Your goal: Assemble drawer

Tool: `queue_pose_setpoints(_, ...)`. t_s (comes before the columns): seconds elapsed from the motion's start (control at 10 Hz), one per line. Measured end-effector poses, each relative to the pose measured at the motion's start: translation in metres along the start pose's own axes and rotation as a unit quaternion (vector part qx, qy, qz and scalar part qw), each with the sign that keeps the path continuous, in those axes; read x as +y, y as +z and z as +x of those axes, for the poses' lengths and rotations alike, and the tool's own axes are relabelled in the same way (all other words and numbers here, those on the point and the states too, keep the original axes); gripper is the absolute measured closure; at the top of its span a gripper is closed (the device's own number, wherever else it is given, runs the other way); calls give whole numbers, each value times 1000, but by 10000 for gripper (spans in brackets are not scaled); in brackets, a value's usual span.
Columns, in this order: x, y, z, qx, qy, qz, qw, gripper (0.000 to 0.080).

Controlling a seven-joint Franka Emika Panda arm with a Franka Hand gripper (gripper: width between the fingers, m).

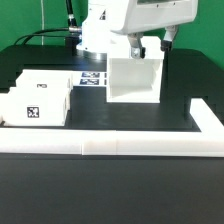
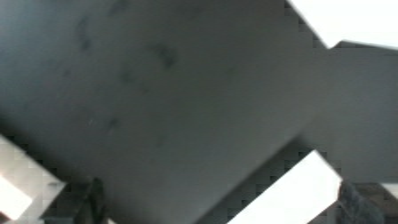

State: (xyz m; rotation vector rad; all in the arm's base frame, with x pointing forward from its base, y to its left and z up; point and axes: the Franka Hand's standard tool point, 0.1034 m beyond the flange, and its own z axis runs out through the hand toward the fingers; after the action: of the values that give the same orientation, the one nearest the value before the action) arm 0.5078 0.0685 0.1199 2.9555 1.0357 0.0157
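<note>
The tall white drawer case [image 1: 132,80] stands open-fronted at the middle of the black table. Two small white trays [image 1: 35,102] with black-and-white tags sit close together at the exterior view's left. My gripper [image 1: 153,48] hangs just over the case's far right top edge. In the wrist view the gripper [image 2: 222,212] shows two dark fingers [image 2: 80,205] set wide apart. A white strip [image 2: 276,195], apparently a case wall edge, runs slantwise between them. The fingers do not press on it.
The marker board [image 1: 92,78] lies flat behind the case, towards the exterior view's left. A long low white rail [image 1: 110,146] edges the table's front and another rail [image 1: 207,120] edges the exterior view's right. The arm's base and cables stand at the back.
</note>
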Motion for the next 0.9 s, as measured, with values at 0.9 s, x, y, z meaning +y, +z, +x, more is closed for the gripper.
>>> queue_pose_setpoints(0.9, -34, -9, -37, -8, 142, 2, 990, 150)
